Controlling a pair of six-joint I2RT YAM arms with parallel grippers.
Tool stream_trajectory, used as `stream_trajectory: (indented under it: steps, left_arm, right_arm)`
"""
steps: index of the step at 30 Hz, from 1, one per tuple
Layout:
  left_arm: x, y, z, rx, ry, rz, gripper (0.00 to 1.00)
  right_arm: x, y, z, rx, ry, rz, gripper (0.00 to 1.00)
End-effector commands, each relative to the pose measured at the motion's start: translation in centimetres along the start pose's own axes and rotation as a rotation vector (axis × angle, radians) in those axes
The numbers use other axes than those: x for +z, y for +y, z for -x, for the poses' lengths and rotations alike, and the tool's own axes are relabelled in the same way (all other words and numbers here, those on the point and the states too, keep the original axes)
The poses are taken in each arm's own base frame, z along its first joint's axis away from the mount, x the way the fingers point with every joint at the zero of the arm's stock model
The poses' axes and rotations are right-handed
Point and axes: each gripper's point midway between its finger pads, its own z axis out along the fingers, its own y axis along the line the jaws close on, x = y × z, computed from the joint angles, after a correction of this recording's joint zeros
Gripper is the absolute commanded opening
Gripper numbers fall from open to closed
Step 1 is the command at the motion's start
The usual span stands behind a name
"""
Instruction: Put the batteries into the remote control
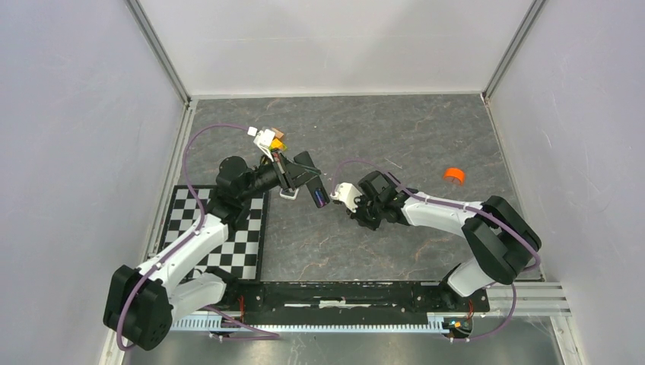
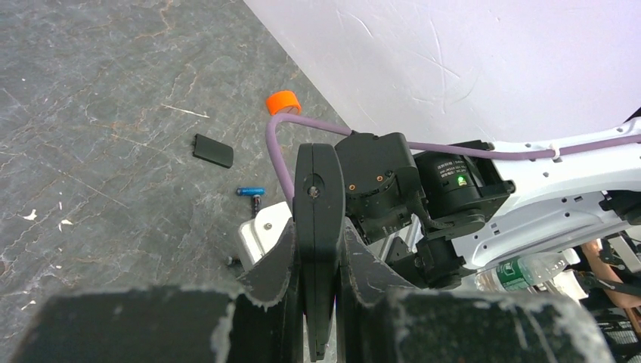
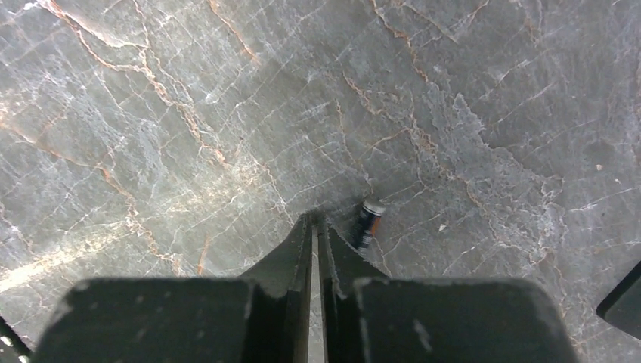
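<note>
One loaded already, by the look.
Left claw [image 2: 319, 231] pinches the remote [image 2: 319, 174]; right claw [image 3: 315, 221] is pressed together, empty; blue battery [image 2: 250, 191] and dark battery [image 3: 368, 221] lie near the remote.

Edge-on in the left claw [image 2: 318, 234], that dark slab [image 2: 318, 178] shows no face, can't name it. Over by the right claw [image 3: 315, 227], a battery [image 3: 369, 221] peeks out, lower end behind a finger, colour too murky to call.
</note>
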Motion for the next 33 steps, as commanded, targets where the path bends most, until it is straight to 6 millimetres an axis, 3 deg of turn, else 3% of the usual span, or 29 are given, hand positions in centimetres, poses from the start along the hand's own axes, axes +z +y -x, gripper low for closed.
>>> stream_trajectory:
  steps: [1,9,12,16,21,23,28,33]
  left_arm:
    - [-0.4,-1.8,3.1,0.116,-0.076,-0.013,0.02]
    - [-1.3,-1.7,4.0,0.156,-0.113,0.051,0.02]
    - [-1.7,-1.5,4.3,0.162,-0.122,0.078,0.02]
    - [-2.2,-0.5,4.5,0.157,-0.138,0.146,0.02]
    - [-2.8,0.3,4.6,0.143,-0.153,0.208,0.02]
    - [-2.8,0.5,4.4,0.137,-0.145,0.216,0.02]
    - [-3.0,0.6,3.9,0.132,-0.128,0.221,0.02]
    - [-3.1,0.1,3.9,0.147,-0.120,0.203,0.02]
  right_arm:
    - [-0.2,-1.0,0.3,-0.029,0.021,-0.053,0.13]
    - [-2.2,0.0,3.9,0.093,-0.130,-0.027,0.30]
    - [-2.8,-0.5,4.9,0.210,-0.159,-0.069,0.33]
    - [-3.0,-1.7,5.9,0.500,-0.194,-0.156,0.34]
    - [-2.2,-1.7,5.5,0.881,-0.215,-0.207,0.36]
    - [-2.3,-2.5,4.7,0.979,-0.227,-0.280,0.39]
    - [-2.7,-3.8,4.7,1.111,-0.263,-0.365,0.48]
    - [-1.5,-2.5,4.0,1.269,-0.299,-0.302,0.51]
